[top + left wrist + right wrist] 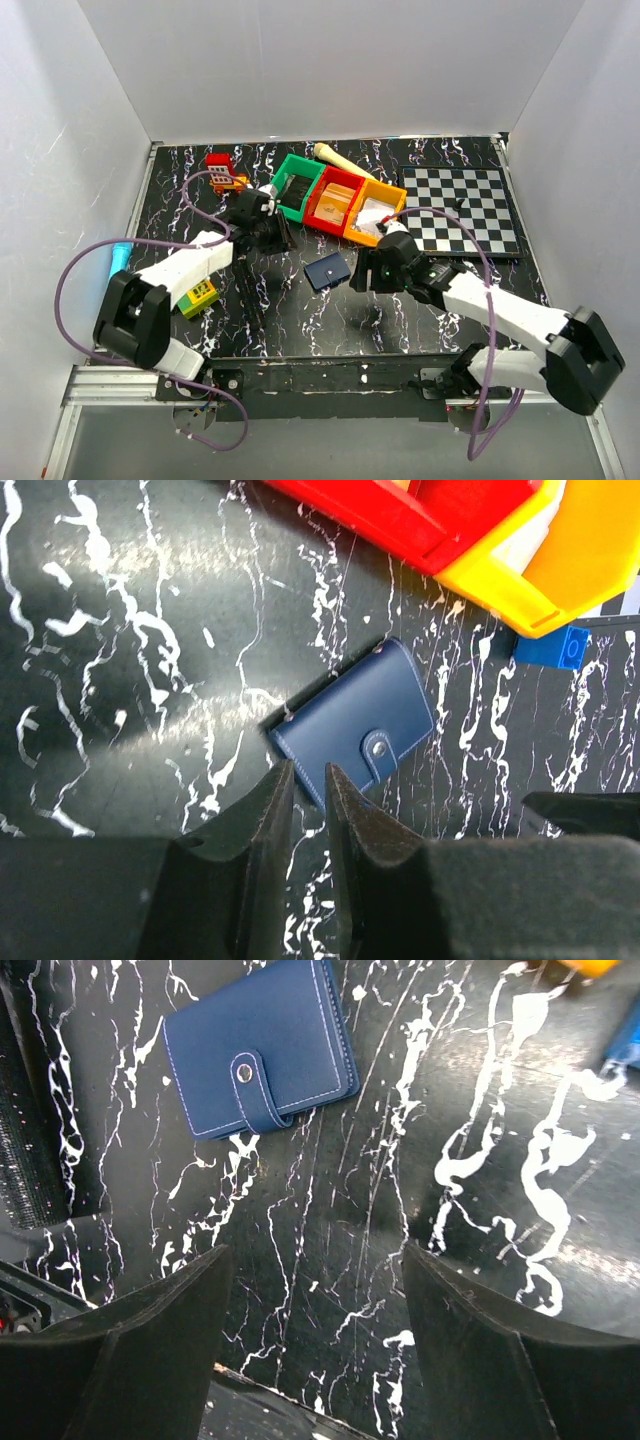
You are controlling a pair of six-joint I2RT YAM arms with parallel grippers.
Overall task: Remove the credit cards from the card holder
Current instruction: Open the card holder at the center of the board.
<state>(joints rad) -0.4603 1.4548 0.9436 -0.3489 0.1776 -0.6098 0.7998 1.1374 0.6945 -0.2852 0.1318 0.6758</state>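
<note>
The card holder [326, 272] lies flat on the marbled table [330, 320], on the arms' side of the yellow bin [375, 212]. Its near corner sits just past the tips of the left gripper [308, 770], and it lies ahead of the right gripper [315, 1260], apart from it. The left jaws are drawn almost together, clamping nothing; the right jaws stand wide and empty. The holder is navy, pale-stitched and folded, its tab snapped down.
</note>
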